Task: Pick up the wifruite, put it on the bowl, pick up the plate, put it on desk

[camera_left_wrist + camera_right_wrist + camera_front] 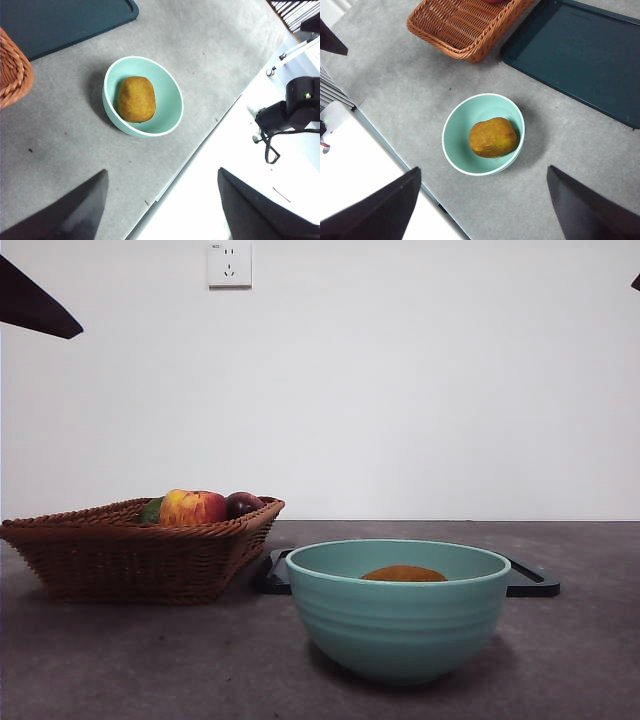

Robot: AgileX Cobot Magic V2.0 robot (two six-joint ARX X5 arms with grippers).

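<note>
Both grippers' fingers (75, 210) (580, 205) gape empty above the desk (580, 640); wifruite (493, 137) in bowl (455, 145) near its edge.

Wifruite (403, 573) in bowl (398, 625), tray (530, 580) behind, basket (140, 550) left

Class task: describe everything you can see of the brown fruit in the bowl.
The fruit is a small oval with dull brown, slightly mottled skin, whole and unmarked. It lies on its side at the bottom of the mint-green bowl, touching only the bowl. From the front only its top shows above the rim. No gripper touches it.
</note>
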